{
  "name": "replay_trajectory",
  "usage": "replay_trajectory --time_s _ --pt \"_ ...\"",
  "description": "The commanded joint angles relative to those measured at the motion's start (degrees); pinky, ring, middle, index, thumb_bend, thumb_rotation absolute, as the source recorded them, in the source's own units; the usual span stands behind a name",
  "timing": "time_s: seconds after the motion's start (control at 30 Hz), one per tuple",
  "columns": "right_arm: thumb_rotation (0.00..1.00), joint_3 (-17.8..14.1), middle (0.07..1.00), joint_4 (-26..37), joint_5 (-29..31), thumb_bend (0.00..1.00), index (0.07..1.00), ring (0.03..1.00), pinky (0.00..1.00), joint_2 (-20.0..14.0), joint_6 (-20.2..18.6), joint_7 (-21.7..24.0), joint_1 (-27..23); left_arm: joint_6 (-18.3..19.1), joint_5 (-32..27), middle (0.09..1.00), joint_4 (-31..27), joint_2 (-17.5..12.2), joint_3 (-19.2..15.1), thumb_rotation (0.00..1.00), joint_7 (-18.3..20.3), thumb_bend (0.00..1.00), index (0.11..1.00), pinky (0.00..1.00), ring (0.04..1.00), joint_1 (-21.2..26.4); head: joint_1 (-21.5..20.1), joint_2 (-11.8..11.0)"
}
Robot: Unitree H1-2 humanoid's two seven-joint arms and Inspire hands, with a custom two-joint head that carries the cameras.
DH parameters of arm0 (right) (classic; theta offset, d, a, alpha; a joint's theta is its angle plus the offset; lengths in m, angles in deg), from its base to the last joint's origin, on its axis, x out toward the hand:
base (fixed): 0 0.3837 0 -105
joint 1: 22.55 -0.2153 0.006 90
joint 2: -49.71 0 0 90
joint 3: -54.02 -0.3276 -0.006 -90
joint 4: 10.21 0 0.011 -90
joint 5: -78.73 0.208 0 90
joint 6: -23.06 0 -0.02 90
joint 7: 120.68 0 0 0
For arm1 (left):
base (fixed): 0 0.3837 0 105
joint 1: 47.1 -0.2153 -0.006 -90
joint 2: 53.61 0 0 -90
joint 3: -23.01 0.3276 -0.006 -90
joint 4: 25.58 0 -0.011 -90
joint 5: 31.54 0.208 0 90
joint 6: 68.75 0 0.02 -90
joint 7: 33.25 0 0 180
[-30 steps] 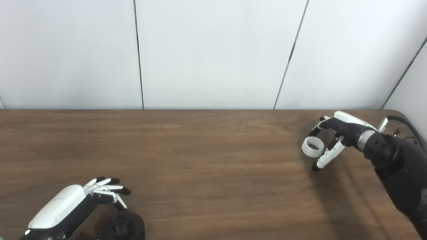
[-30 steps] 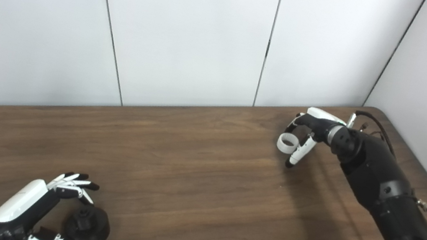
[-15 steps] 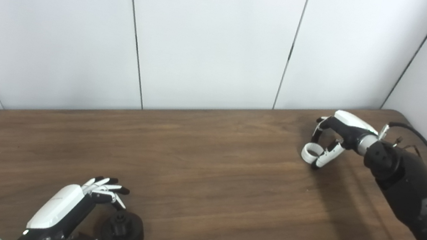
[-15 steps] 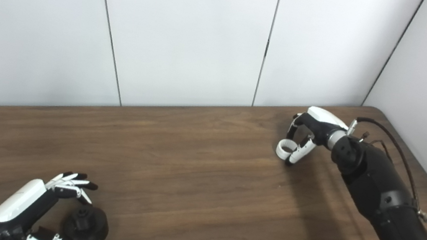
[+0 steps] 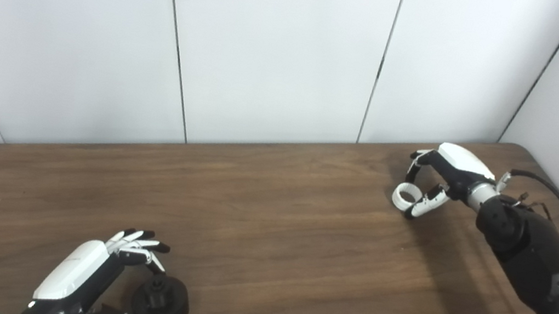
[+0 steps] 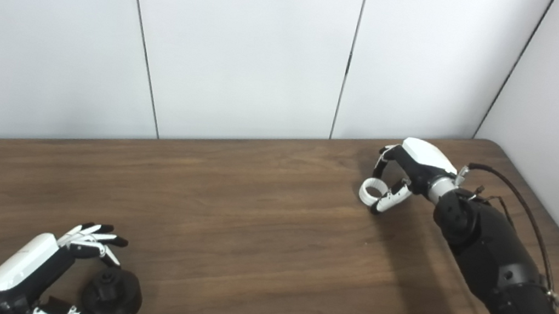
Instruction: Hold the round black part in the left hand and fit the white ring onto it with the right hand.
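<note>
Wooden table (image 5: 272, 244): right hand (image 5: 440, 175) pinches white ring (image 5: 406, 195).

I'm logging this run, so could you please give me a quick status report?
Left hand holding black part, near table edge. Right hand shut on white ring, far right. Bare table between them.

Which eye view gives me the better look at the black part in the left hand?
The left eye view: the black part sits whole above the bottom edge, its centre stub clear, in the left hand. The right eye view shows the same part nearer the corner, and more of the hand is cut off.
</note>
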Motion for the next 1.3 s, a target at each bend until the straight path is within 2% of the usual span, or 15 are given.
replay_trajectory --time_s 0.0,0.23,0.43,0.53,0.6,0.77,1.0,1.07,1.2,1.27 --pt "0.12 0.3 0.872 0.2 -0.8 0.52 0.477 0.942 0.86 -0.3 0.9 -0.6 -0.9 -0.9 -1.0 0.828 -1.2 -0.3 -0.6 0.04 -0.9 0.52 0.479 1.0 0.945 1.0 0.0 0.1" --pt "0.12 -0.2 0.874 1.2 0.0 0.52 0.477 0.94 0.89 -0.4 1.0 -0.1 -1.2 -1.0 0.0 0.823 0.1 0.1 -0.1 0.04 -1.1 0.52 0.48 1.0 0.939 1.9 0.1 -0.8" --pt "0.12 -0.9 0.882 4.4 1.9 0.52 0.477 0.953 0.98 0.2 0.4 2.1 -2.0 -2.2 0.3 0.824 4.6 1.6 0.1 0.04 -2.7 0.52 0.479 1.0 0.93 3.4 1.0 -1.8" --pt "0.12 -1.4 0.89 6.8 2.3 0.52 0.477 0.973 1.0 0.7 -1.4 3.7 -2.5 -3.0 0.3 0.828 7.3 2.7 0.0 0.04 -4.0 0.52 0.48 1.0 0.93 4.2 1.7 -2.0" --pt "0.12 -1.7 0.891 8.3 2.5 0.52 0.477 0.979 0.99 1.1 -1.9 4.4 -2.6 -3.4 0.3 0.835 8.6 3.2 0.1 0.04 -4.6 0.52 0.48 1.0 0.937 4.7 2.7 -1.9" --pt "0.12 -2.5 0.884 13.5 4.6 0.52 0.476 0.952 0.91 2.3 -0.7 5.7 -1.2 -4.0 0.6 0.847 10.8 4.4 0.2 0.04 -5.6 0.52 0.48 1.0 0.954 5.6 5.0 -0.9" --pt "0.12 -2.1 0.891 24.7 5.3 0.52 0.475 0.947 0.85 4.5 -2.1 8.5 1.2 -3.3 1.5 0.853 12.5 5.7 1.3 0.04 -6.2 0.52 0.479 1.0 0.966 6.8 10.4 0.7" --pt "0.13 -1.9 0.898 26.8 5.3 0.52 0.476 0.961 0.86 4.9 -2.5 9.7 1.0 -3.3 1.7 0.851 13.1 6.0 1.6 0.04 -6.6 0.52 0.479 1.0 0.964 7.1 11.6 1.0" --pt "0.12 -1.4 0.893 29.0 7.5 0.52 0.475 0.985 0.92 5.7 0.7 11.6 0.0 -2.5 3.6 0.853 13.9 6.7 3.0 0.04 -6.8 0.52 0.479 1.0 0.966 7.8 14.8 1.6" --pt "0.12 -0.9 0.894 30.3 7.6 0.52 0.476 0.975 0.88 6.3 0.7 12.4 -0.4 -2.4 4.8 0.854 14.5 6.8 3.8 0.04 -6.8 0.52 0.479 1.0 0.965 8.1 15.5 1.7"
